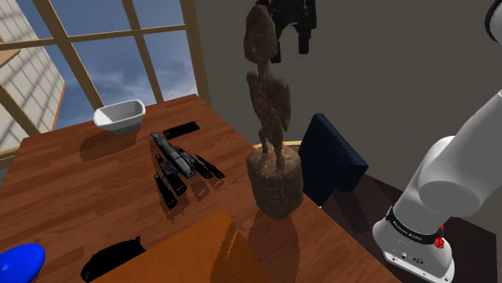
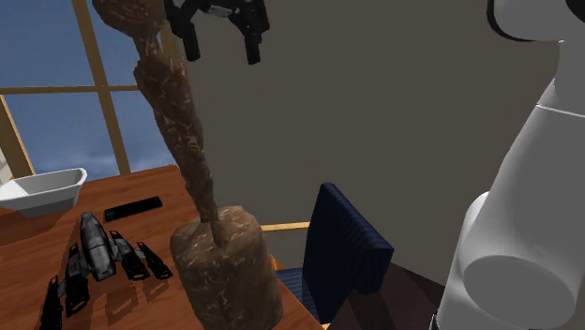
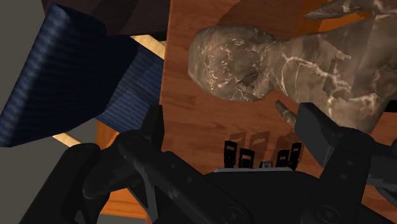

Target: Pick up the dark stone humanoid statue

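Tabletop [image 1: 80, 193]: reddish-brown wood planks with a glossy finish; one edge runs beside a chair.
- Room: window [image 1: 121, 48] with a pale wooden frame, blue sky and cloud behind it; plain grey wall [image 1: 386, 64] next to the window.
- Chair [image 1: 334, 157]: navy blue, ribbed back, drawn up at the table edge just beside the statue.
- Bowl [image 1: 119, 116]: white, squarish and upright, at the window end of the table; its inside shows plain white.
- Flat slab [image 1: 181, 129]: black and thin, lying flat between the bowl and the model craft.
- Model craft [image 1: 181, 165]: dark grey body with several black pods, lying flat near mid-table.
- Blue rounded item [image 1: 20, 261]: at the shoulder view's lower left corner, partly cut off.
- Black low item [image 1: 113, 259]: on the near edge of the table, kind unclear.
- Orange-brown panel [image 1: 201, 249]: flat on the table in front of the statue.
- Statue [image 1: 269, 120]: task item, a mottled brown humanoid figure, tall and thin, upright on a rounded block base; it stands on the table near the chair-side edge.
- Gripper [image 1: 291, 44]: black, up at the level of the statue's head. Its fingers [image 3: 318, 127] are spread wide and clasp nothing; in the wrist view the head lies ahead of them, untouched.
- Arm [image 1: 450, 177]: white, rising at the shoulder view's right.
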